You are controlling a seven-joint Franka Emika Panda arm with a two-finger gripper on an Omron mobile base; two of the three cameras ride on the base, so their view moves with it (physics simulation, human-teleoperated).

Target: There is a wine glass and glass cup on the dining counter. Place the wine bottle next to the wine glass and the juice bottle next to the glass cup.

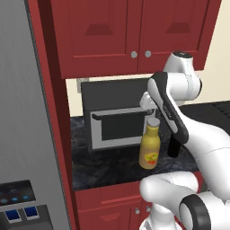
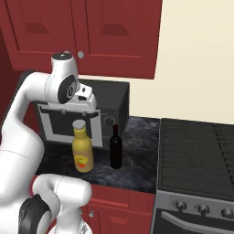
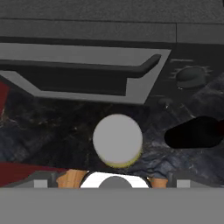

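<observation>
A yellow-amber juice bottle with a rounded body, grey cap and red-and-yellow fruit label stands upright on the black, grey-veined marbled tabletop of the red-cabinet wall counter, near its front edge and in front of a dark grey microwave oven with a dark horizontal door handle. Just beside it, toward the stove end of the tabletop, stands a slim, almost black wine bottle with a narrow neck, also upright; the two are close but not touching. A black gas stove with a row of knobs meets the tabletop's right edge, and red wall cupboards hang above.

The white arm bends over the bottles, its gripper hanging directly above the juice bottle. Seen from the hand, the round grey cap sits centred between the fingertips, with the wine bottle a dark shape off to the side. The jaws stand wide apart, holding nothing, clear of the cap.
</observation>
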